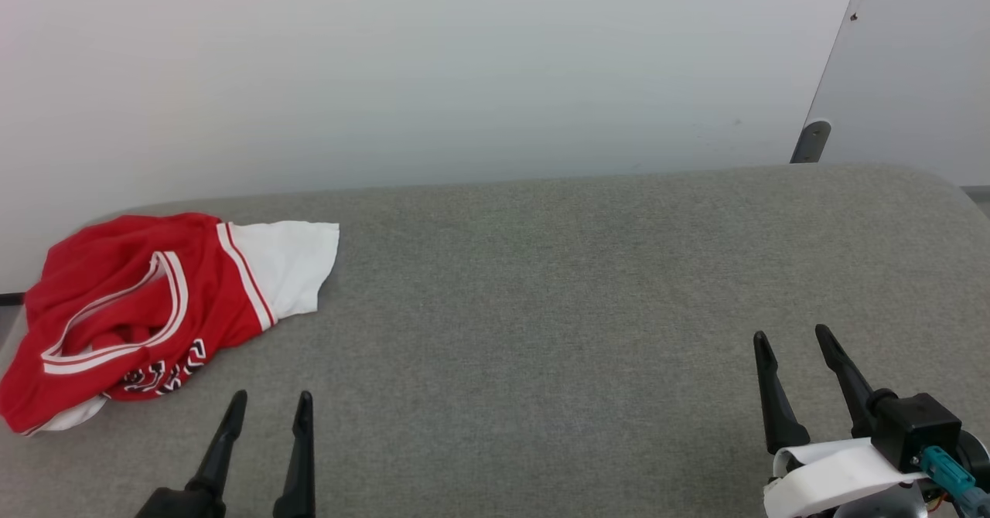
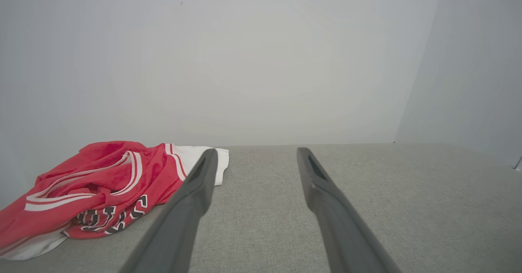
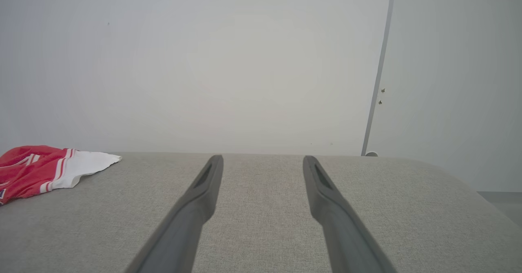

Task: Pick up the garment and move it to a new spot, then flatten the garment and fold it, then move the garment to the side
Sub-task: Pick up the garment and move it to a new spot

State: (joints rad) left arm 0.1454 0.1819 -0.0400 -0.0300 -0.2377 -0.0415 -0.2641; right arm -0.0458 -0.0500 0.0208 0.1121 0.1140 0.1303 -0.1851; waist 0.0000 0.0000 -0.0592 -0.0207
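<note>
Soft red shirt (image 1: 147,309) lies crumpled at your ten o'clock on the grey woven cushion (image 1: 541,309).
Your left gripper (image 1: 272,396) and right gripper (image 1: 792,332) stand spread wide, holding nothing.

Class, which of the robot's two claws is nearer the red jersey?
The left claw, just short of the red jersey; the right claw sits far off across the grey fabric surface.
</note>
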